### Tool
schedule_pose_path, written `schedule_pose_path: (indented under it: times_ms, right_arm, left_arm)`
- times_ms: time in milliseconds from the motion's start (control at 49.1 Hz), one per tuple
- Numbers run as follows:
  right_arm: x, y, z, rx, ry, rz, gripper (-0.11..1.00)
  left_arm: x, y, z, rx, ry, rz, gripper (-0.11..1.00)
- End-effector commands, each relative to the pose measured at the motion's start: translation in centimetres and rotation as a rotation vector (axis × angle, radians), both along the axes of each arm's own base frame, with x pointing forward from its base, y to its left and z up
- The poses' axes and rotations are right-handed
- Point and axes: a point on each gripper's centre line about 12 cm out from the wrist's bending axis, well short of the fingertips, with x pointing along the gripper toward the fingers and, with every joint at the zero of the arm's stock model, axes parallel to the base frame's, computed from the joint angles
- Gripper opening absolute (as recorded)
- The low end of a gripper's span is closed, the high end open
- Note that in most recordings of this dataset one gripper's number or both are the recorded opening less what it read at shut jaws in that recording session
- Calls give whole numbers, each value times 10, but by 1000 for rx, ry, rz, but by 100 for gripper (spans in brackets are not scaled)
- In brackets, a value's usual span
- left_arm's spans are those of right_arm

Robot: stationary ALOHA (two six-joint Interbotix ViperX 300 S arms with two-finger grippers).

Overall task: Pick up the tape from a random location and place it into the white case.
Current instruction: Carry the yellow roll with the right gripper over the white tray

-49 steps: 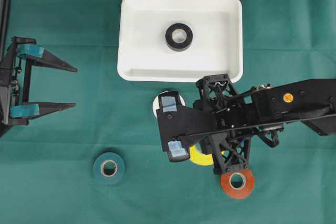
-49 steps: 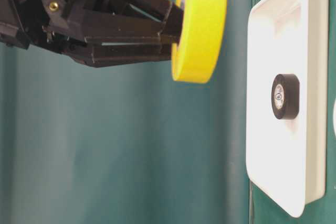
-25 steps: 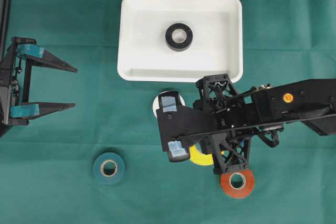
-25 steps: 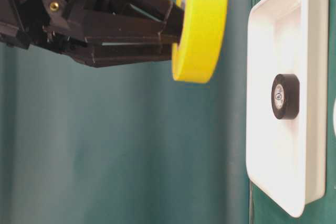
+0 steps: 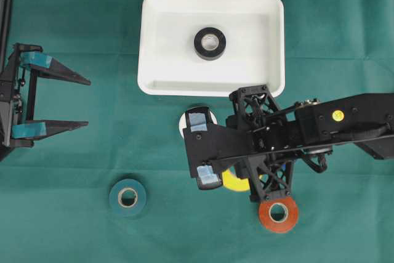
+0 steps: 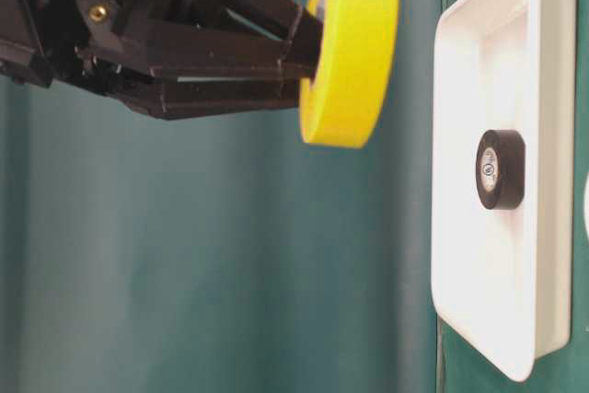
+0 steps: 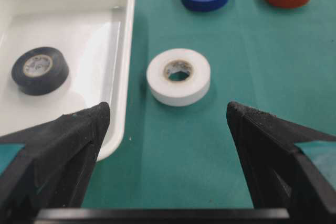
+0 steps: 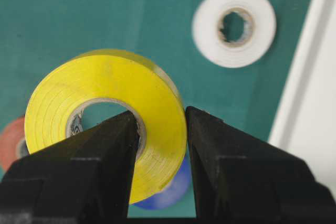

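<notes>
Right tool (image 8: 157, 145) pinching the yellow tape (image 8: 113, 114): one finger through the core, the other on the outer face, band of the roll clamped between them. Roll carried clear of the bench (image 5: 74, 226); table-level view shows green cloth behind it and nothing touching it.

Against the frames of the last second: almost no change. Overhead, the right arm sits in the same spot, with at most a slight roll of the wrist. Yellow tape in the same place in the table-level view. Reads as a pause after the lift, transfer not yet begun.

White case (image 5: 154, 81) at 12 o'clock of the held roll, well apart from it. A black tape (image 5: 210, 43) already lies flat near the case's middle.

Left tool (image 5: 52, 100) at 9 o'clock edge of the bench, fingers spread wide, holding nothing, parked.

Loose on the cloth:
- white tape (image 7: 178, 76), just outside the case rim, partly under the right arm in the overhead view
- teal tape (image 5: 127, 197), toward 7 o'clock
- red tape (image 5: 277, 214), at 5 o'clock of the right tool

Judgement: grasp looks secure. Remaining work is to carry toward 12 o'clock over the rim and release beside the black roll
</notes>
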Motion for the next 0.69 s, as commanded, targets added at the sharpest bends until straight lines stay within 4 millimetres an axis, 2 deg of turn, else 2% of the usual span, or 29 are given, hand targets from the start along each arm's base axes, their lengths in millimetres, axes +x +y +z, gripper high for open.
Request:
schedule_pose_path:
  times_ms: [0,224,672]
  right_arm:
    - [-1,-5,19,-11,-62,-5,30]
    - [4,-36,16,-36,-75,-69,30]
    - [6,-128,16,-77,-113,-268,30]
  left_arm:
    - [2,0,5,-1,-14,-1,97]
    - [2,0,5,-1,-14,-1,97]
    - [2,0,5,-1,-14,-1,97]
